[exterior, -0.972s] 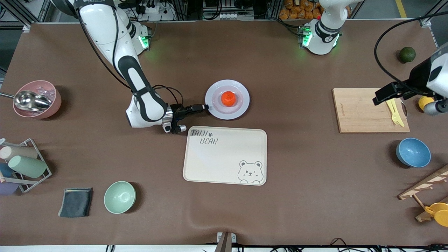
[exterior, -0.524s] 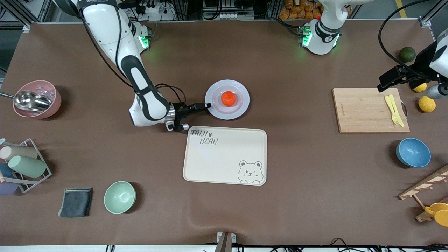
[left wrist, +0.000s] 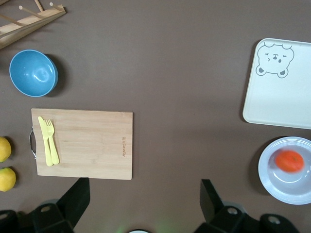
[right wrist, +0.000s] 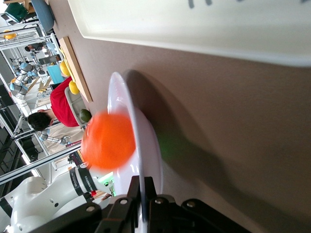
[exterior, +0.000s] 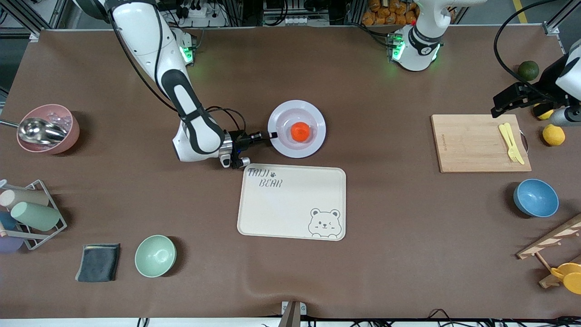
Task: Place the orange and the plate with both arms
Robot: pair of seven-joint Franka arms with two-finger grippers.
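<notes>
Front view: I see a cream tray [exterior: 291,202] printed "TAIJI BEAR" beside a cartoon bear face, at mid-table on a brown mat [exterior: 390,254]. At its twelve o'clock sits the plate [exterior: 296,129], tipped up slightly, with the orange [exterior: 300,131] in its middle. My right gripper [exterior: 271,135] is pinched shut on the plate's rim at nine o'clock. My left gripper [left wrist: 141,204] hangs wide open and empty over the table's left-arm end, near a wooden board [exterior: 480,143] bearing a small, unreadable mark and a yellow fork [exterior: 510,142]. Metal framing and cables line the table's robot edge.
</notes>
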